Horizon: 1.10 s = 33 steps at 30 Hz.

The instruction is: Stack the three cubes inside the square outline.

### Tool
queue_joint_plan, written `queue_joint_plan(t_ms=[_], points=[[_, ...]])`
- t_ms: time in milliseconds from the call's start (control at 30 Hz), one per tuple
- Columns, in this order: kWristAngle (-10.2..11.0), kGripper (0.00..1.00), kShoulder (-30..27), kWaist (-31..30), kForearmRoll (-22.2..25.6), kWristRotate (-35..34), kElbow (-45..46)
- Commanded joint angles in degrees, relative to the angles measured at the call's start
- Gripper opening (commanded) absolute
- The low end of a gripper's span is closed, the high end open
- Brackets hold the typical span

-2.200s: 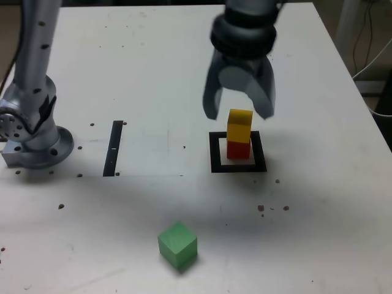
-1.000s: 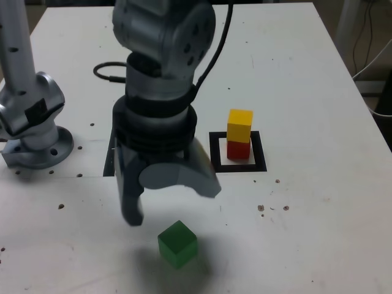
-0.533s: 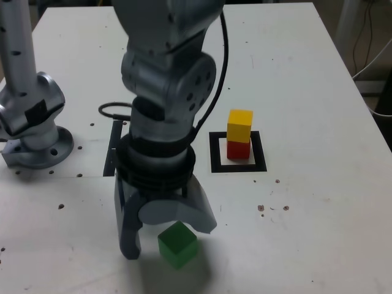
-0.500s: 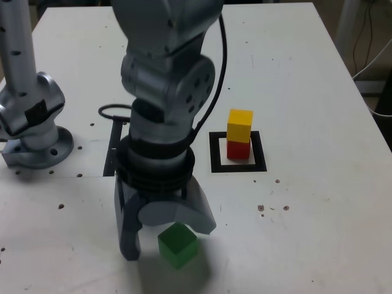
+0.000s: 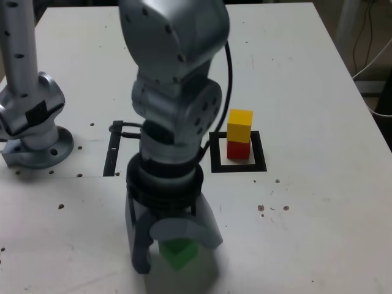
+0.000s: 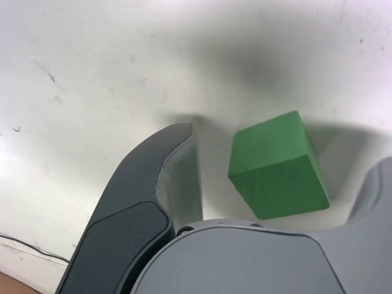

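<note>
Green cube (image 5: 178,253): sits on the white table (image 5: 318,92) near the front edge in the exterior view, partly hidden behind the gripper; in the wrist view (image 6: 278,165) it lies between the two jaws, turned at an angle to them.
Gripper (image 5: 176,251): lowered around the green cube, jaws spread wide on either side of it; a gap shows between the dark jaw and the cube in the wrist view (image 6: 269,159), so nothing is gripped.
Yellow cube (image 5: 240,125): rests on top of the red cube, roughly aligned with it.
Red cube (image 5: 239,149): stands inside the square outline.
Square outline (image 5: 215,153): flat on the table, toward the exterior view's right of the arm, well apart from the green cube.
Black strip (image 5: 113,153): lies on the table between the arm's base (image 5: 33,131) and the square outline.
</note>
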Motion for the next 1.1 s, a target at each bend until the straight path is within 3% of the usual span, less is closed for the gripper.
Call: queue_joint_plan(t_ms=[0, 300, 600, 867, 1067], points=[[0.0, 0.83, 0.7, 0.0, -0.5, -0.1, -0.2], [1.1, 0.61, 1.2, 0.0, -1.4, -0.7, -0.1], [3.5, 0.58, 1.3, 0.4, -2.0, -0.7, -0.1], [4.2, 0.30, 0.8, 0.5, -1.6, -0.5, 0.1], [4.6, 0.22, -0.6, 0.7, -1.0, 0.5, -0.2]])
